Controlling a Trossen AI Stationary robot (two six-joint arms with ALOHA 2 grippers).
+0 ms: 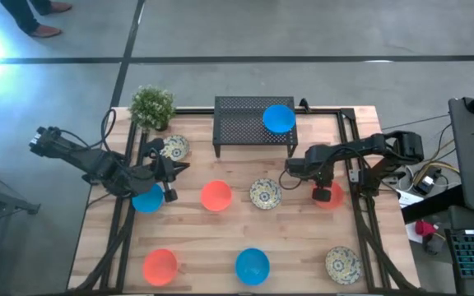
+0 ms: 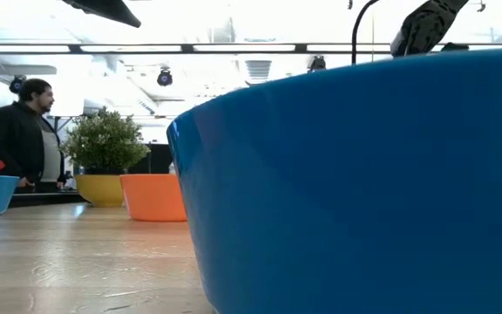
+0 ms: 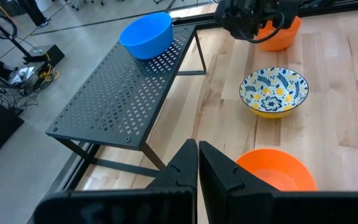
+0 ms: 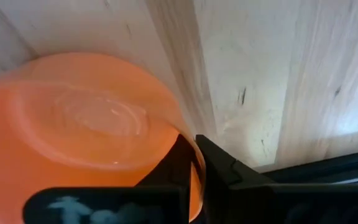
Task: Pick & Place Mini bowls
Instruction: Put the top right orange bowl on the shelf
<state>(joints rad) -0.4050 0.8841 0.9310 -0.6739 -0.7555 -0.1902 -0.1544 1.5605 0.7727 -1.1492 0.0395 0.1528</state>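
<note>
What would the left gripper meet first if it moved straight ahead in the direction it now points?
Probably the orange-red bowl just ahead of the shut left gripper. Its near rim lies slightly to one side of the line, so the gripper may only graze it; beyond it stands the patterned bowl.

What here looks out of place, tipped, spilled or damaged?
Nothing stands out. The bowls sit upright, one blue bowl on the rack. The right tool has shut on an orange bowl's rim.
</note>
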